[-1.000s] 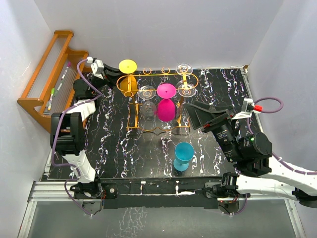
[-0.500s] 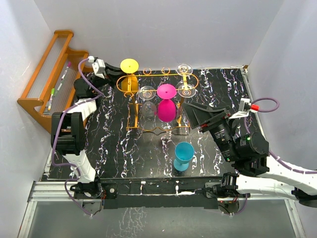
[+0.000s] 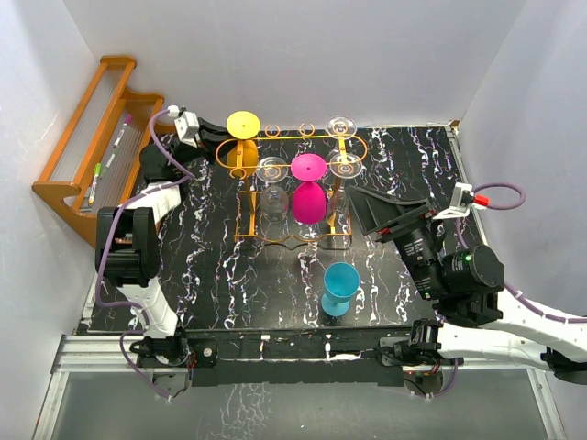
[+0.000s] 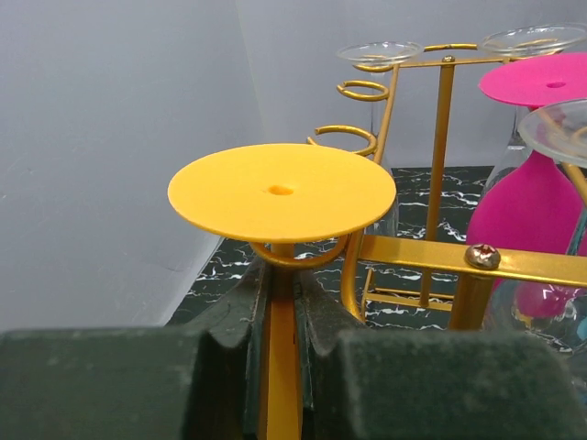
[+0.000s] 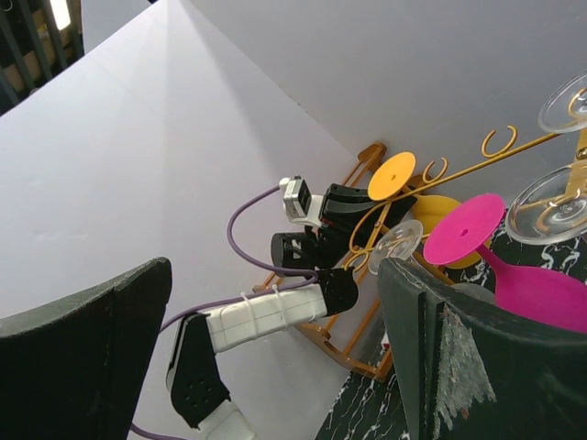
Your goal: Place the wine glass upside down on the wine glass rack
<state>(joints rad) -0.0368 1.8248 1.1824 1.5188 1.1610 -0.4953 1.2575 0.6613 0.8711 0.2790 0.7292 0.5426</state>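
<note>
The left gripper [image 3: 215, 137] reaches to the left end of the gold wire wine glass rack [image 3: 363, 148] at the back of the black marbled tabletop [image 3: 220, 266]. Its jaws are pressed in on the stem of the yellow wine glass [image 3: 244, 122]. The glass is upside down, with its flat round foot on top and its bowl hanging below the rack's top frame. In the left wrist view, the left gripper [image 4: 280, 307] has the yellow stem running straight up between its two dark pads. The foot of the yellow wine glass [image 4: 281, 191] sits level just above a ring loop of the wine glass rack [image 4: 422, 258], and the loop curls around the stem under the disc. A pink wine glass [image 3: 308, 194] hangs inverted near the middle of the rack. Clear glasses [image 3: 272, 170] hang beside it and at the right end. A blue wine glass [image 3: 340, 286] stands on the tabletop in front of the rack, well apart from it. The right gripper [image 3: 383, 214] hovers to the right of the rack with its jaws spread wide. The right wrist view shows nothing between its two dark fingers [image 5: 92, 357]. A brown wooden stepped rack [image 3: 92, 115] leans against the left wall.
</note>
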